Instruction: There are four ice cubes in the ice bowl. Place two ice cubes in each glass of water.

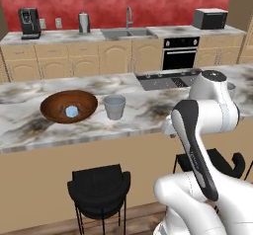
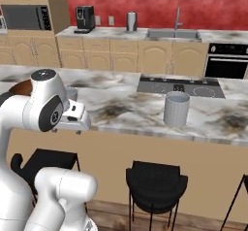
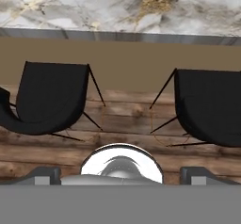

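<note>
- Red walls and pale wood cabinets frame the kitchen, and up front runs the long marble counter where all the work waits.
- Over on the left of it sits the wooden bowl, wide and shallow, with a pale blue clump of ice cubes lying in its middle; how many are in there is too small to count.
- Just right of the bowl, close but not touching, stands the first glass.
- The second glass stands well apart, further right along the counter, just in front of the black cooktop.
- The arm is folded low at the near edge of the counter, and its hand looks straight down at the wooden floor and two black stools.
- The gripper shows two dark fingertips spread wide apart, nothing between them.
- So nothing is picked up yet, by the look of it, and the reach to the bowl seems to be the job in hand.
- To do it well, I'd lift the hand clear of the counter edge first, then swing left above the bowl.
- Come straight down over one cube, fingers wide, and close gently; these cubes look slippery and tiny.
- Watch the bowl's rim and that near glass on the way across.
</note>
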Controlling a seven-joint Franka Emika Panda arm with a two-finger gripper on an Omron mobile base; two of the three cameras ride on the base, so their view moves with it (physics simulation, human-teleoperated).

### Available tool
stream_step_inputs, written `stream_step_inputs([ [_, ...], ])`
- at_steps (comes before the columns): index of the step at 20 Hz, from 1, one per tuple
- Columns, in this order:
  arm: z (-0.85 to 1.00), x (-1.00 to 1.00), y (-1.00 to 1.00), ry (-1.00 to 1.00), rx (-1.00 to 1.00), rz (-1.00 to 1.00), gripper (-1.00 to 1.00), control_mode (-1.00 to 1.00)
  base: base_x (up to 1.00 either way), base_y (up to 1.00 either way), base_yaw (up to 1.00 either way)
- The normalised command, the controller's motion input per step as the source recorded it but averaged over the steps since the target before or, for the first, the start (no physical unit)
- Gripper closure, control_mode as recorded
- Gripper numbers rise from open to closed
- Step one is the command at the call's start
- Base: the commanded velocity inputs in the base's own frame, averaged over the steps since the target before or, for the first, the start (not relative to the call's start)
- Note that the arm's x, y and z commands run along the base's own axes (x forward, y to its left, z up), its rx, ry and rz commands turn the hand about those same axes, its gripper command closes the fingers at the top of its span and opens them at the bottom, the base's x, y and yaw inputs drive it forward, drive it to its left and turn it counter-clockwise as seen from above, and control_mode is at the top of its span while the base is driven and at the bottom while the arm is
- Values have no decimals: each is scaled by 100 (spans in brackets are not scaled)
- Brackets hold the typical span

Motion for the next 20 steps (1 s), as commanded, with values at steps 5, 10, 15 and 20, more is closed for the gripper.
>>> stream_step_inputs([
  [5,0,0,0,0,0,0,-100,100,29,-32,0],
  [10,0,0,0,0,0,0,-100,100,28,-27,0],
  [15,0,0,0,0,0,0,-100,100,38,-2,0],
  [20,0,0,0,0,0,0,-100,100,47,0,0],
])
